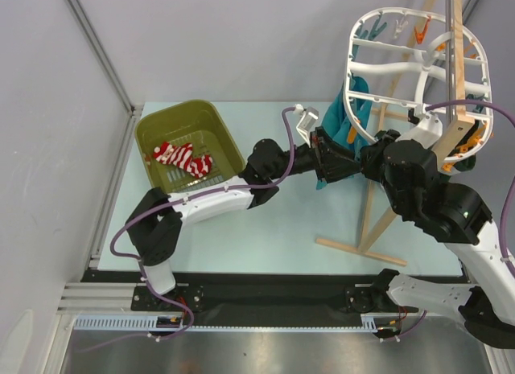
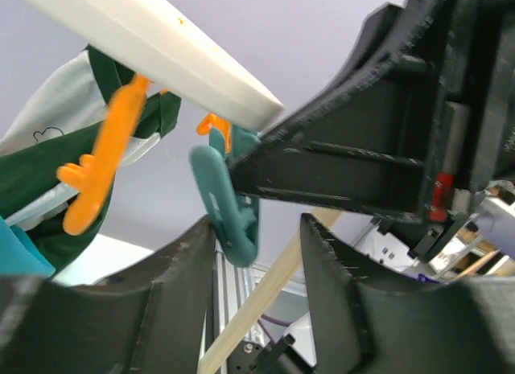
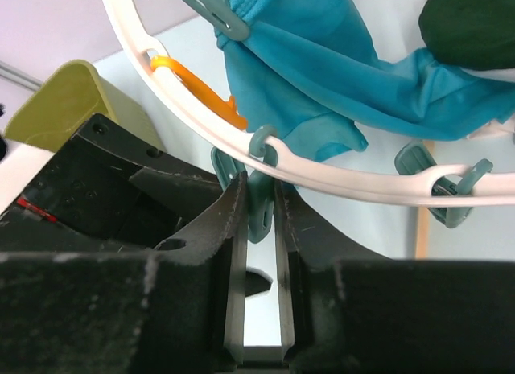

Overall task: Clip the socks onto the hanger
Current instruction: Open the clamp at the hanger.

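Table [image 1: 282, 229] holds socks [image 1: 183, 159] in basket [image 1: 230, 145] (overhead only); right tool [image 3: 259, 199] pinches teal clip [image 3: 258, 219], left tool [image 2: 257, 225] gapes.

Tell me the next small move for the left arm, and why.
Probably close the left gripper on the clip: it is open and empty beside the teal clip that the right gripper pinches, while the socks lie in the basket.
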